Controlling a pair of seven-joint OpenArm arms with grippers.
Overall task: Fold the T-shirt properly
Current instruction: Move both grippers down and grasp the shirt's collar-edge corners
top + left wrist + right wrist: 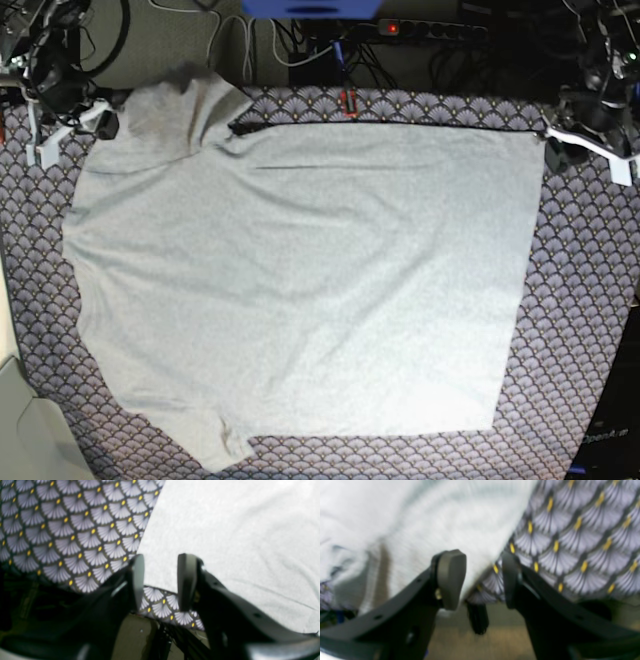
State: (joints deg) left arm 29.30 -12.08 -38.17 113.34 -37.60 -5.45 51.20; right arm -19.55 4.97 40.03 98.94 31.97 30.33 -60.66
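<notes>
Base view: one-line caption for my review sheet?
Grey T-shirt spread flat on the tablecloth, both grippers open at its far corners.

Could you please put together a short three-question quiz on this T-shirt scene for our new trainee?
1. True or false: the left end effector is clamped on the T-shirt.
2. Which side of the T-shirt faces up in the base view? A) plain grey B) black lettering C) striped
3. Fill in: the T-shirt lies spread on a scallop-patterned ____.

Key:
1. False; its jaws stand apart with nothing between them, and so do those of the right end effector.
2. A
3. tablecloth
</notes>
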